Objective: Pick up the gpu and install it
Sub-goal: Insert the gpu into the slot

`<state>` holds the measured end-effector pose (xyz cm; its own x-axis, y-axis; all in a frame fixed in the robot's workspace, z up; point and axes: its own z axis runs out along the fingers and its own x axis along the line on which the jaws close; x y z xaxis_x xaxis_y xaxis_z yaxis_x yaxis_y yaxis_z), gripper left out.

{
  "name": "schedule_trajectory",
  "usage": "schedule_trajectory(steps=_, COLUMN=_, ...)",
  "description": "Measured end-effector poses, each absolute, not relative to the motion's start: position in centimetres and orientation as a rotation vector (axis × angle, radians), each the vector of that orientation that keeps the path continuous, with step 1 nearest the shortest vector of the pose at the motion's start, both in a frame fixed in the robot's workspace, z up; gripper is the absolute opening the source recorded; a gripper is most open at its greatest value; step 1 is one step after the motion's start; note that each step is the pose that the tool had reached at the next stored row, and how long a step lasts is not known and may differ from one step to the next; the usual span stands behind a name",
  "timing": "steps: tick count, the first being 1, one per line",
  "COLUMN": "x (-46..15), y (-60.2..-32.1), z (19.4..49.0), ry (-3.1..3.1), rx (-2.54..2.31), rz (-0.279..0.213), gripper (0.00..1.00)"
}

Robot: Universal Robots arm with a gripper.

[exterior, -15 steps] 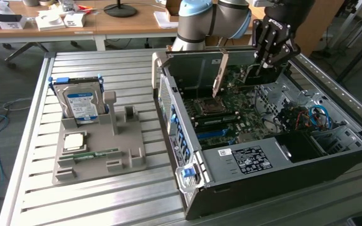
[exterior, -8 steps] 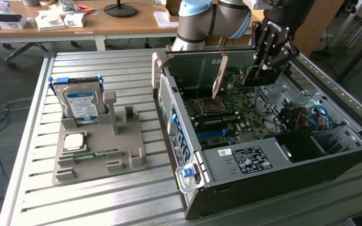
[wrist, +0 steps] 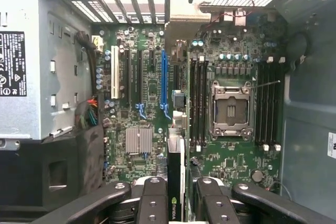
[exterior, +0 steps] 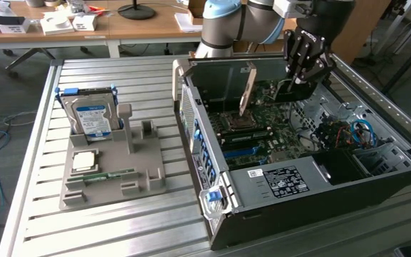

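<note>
Gpu (wrist: 175,182) clamped edge-on in claw (wrist: 181,186) above motherboard (wrist: 142,56).

- The computer case (exterior: 284,209) lies open on top. I can reach in from above, and its metal walls fence every side.
- The gpu (wrist: 176,166), clamped edge-on in my gripper (wrist: 181,200), hangs over the motherboard (wrist: 119,35) slots.
- A grey labelled metal box (wrist: 31,77) and a black cable bundle (wrist: 86,116) crowd one side.
- A narrow strip of bare slatted table (exterior: 105,235) separates the case from the grey parts tray (exterior: 113,176).
</note>
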<state>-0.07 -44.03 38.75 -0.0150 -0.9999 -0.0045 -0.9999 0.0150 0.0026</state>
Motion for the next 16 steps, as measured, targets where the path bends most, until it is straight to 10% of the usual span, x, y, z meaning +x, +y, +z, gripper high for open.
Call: schedule_trajectory(steps=16, x=-0.4, y=-44.0, z=37.2, ry=2.242, rx=-2.198, rz=0.008, gripper=0.26)
